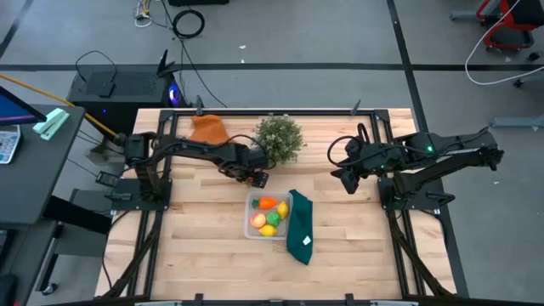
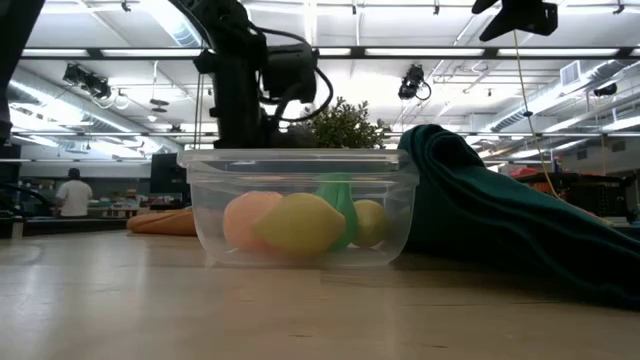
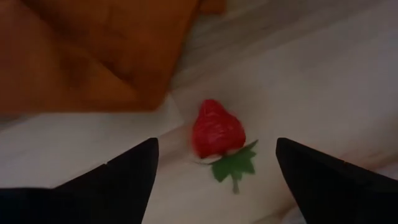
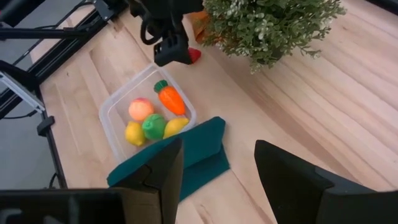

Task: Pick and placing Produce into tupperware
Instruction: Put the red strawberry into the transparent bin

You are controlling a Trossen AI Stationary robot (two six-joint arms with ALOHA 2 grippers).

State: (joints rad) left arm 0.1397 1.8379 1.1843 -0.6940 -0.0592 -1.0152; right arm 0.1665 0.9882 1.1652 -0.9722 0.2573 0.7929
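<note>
Jaws of your left gripper [image 3: 214, 171] gape around the strawberry [image 3: 216, 130]; close off-centre and it squirts toward the orange cloth [image 3: 93, 53].

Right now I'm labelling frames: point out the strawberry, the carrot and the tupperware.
strawberry [image 3: 216, 130], left wrist view, middle of its red body.
carrot [image 4: 173, 99], right wrist view, middle of its orange body.
tupperware [image 2: 300, 160], low view, near rim.
</note>
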